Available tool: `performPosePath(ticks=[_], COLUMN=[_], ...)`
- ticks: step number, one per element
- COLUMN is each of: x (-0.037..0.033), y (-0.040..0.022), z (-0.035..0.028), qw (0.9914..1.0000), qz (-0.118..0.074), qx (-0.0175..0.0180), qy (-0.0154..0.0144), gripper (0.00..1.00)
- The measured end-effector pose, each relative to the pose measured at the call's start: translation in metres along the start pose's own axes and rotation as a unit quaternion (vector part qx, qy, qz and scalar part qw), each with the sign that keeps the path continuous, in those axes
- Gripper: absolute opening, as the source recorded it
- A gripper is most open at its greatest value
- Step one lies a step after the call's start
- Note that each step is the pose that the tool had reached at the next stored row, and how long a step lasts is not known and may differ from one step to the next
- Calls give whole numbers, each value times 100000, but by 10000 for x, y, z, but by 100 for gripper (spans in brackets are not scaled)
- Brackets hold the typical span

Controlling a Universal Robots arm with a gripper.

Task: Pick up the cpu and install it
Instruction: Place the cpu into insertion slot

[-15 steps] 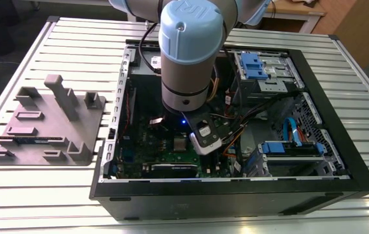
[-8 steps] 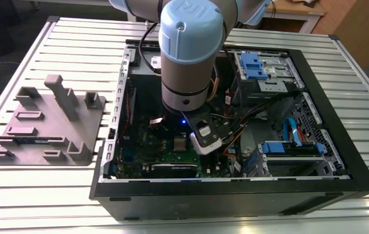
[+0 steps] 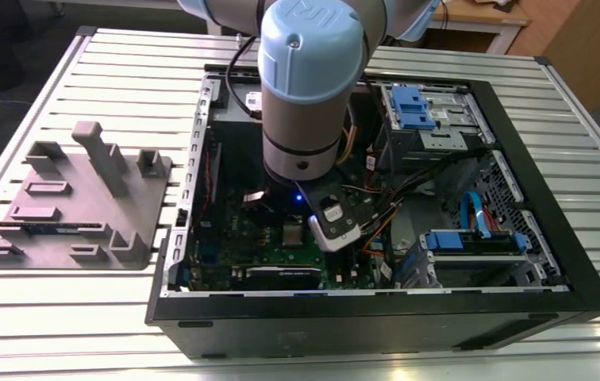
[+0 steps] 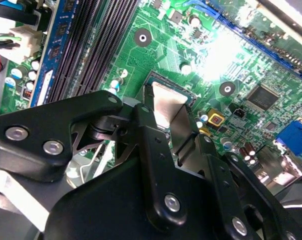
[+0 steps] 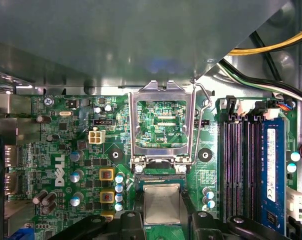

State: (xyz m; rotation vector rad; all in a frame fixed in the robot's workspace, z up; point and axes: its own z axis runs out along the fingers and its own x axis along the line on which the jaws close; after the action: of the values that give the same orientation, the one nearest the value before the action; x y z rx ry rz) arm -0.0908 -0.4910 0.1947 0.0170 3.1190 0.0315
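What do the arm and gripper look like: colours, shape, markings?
The arm is a silver-grey tube with a pale blue round joint cap bearing an embossed mark. A blue light glows at its wrist beside a white-and-black module. The gripper is black linkage bars with silver screw heads.

Open socket frame (image 5: 162, 89) just beside cpu (image 5: 162, 202)

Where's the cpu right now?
In the first wrist view the cpu is over the green motherboard, at the hinge end of the opened socket frame, with the gripper straddling it.
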Motion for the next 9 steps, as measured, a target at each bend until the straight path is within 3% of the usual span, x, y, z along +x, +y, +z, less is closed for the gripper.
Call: performPosePath(ticks=[9], x=[-1], y=[1], z=[-15], qw=[100000], qz=[-1], qx=[-13], qy=[-11], gripper=[38])
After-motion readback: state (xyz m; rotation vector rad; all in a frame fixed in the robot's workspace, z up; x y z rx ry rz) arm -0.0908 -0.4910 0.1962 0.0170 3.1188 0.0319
